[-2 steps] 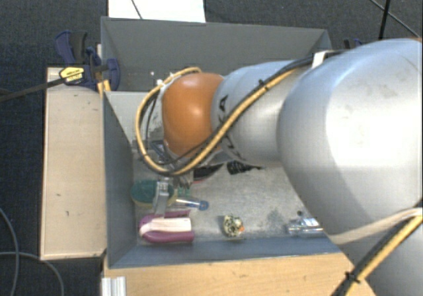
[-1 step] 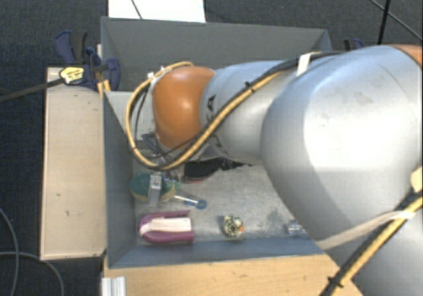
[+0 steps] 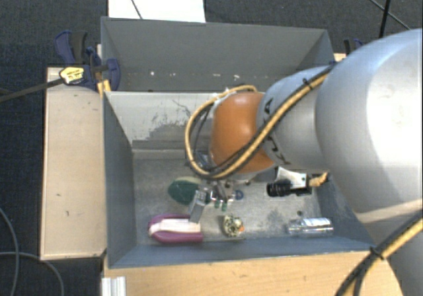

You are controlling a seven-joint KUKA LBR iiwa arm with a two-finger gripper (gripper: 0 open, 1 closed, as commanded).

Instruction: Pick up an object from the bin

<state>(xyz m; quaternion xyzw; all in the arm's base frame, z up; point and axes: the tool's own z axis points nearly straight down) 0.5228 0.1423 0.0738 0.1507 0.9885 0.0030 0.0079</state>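
Nearest thing: pink-and-white oblong piece [image 3: 175, 228], flat by the bin's [image 3: 119, 176] front wall, left of middle.
My gripper [image 3: 206, 202]: low over the floor, just above that piece's right end; contact unclear.
Grip state: I cannot tell whether it is open or closed.
Close by: dark green lump [image 3: 182, 190] at its left; small round gold thing [image 3: 232, 225] at front right.
Further right: black cylinder [image 3: 283, 188], silver piece [image 3: 309, 225].
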